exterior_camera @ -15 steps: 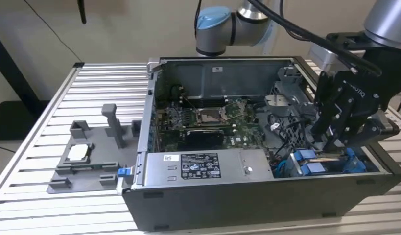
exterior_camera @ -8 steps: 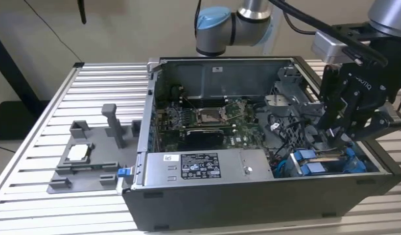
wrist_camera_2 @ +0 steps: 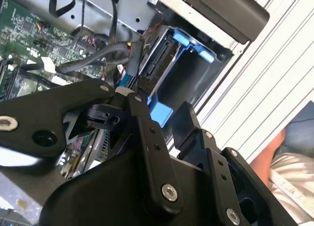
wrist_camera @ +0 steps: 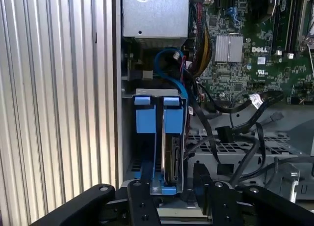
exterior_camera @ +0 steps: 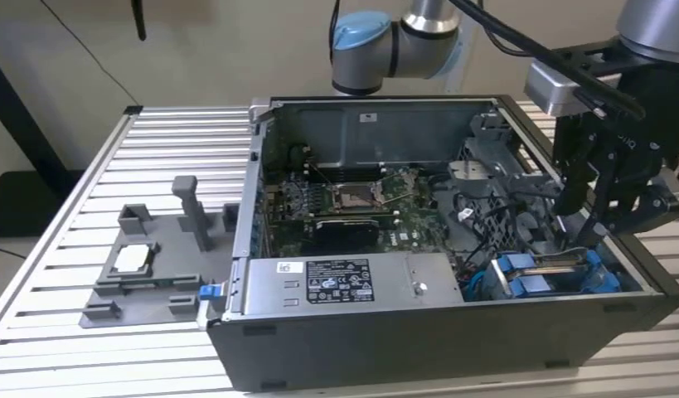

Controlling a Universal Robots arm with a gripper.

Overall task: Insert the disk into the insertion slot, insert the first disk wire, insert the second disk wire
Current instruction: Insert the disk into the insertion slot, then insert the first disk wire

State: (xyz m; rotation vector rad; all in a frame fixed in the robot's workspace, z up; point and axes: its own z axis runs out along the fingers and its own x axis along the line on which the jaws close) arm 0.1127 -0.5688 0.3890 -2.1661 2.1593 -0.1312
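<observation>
Open PC case (exterior_camera: 428, 340) sits on the slatted worktop (exterior_camera: 173, 149). The arm reaches down into its end at the exterior view's right.

The disk (wrist_camera: 171, 157) is already seated in the insertion slot (wrist_camera: 157, 92), standing on edge. Its blue carrier tab (wrist_camera: 172, 119) is at the slot mouth. The neighbouring bay has its own blue tab (wrist_camera: 145, 119), and I can't tell whether anything sits behind it. In the exterior view the blue fittings of the cage (exterior_camera: 550, 278) are at the case's near corner, just below the end effector (exterior_camera: 588, 224).

In both wrist views the end effector (wrist_camera: 171, 186) (wrist_camera_2: 159, 105) hovers right at the disk's connector end. Its fingers (wrist_camera_2: 147, 137) are apart with a clear gap. I see nothing clamped between them. One fingertip is just beside a black connector (wrist_camera_2: 142, 83) at the disk's edge. Whether they touch, I can't tell.

A blue cable (wrist_camera: 171, 78) loops from beside the motherboard (wrist_camera: 255, 54) down toward the top of the cage. Black cables (wrist_camera: 245, 113) lie loose over the perforated bracket next to the slot.

The labelled power-supply box (exterior_camera: 328, 286) sits along the case's near side. A grey fixture (exterior_camera: 151, 265) is on the worktop at the exterior view's left, well apart from the arm.
</observation>
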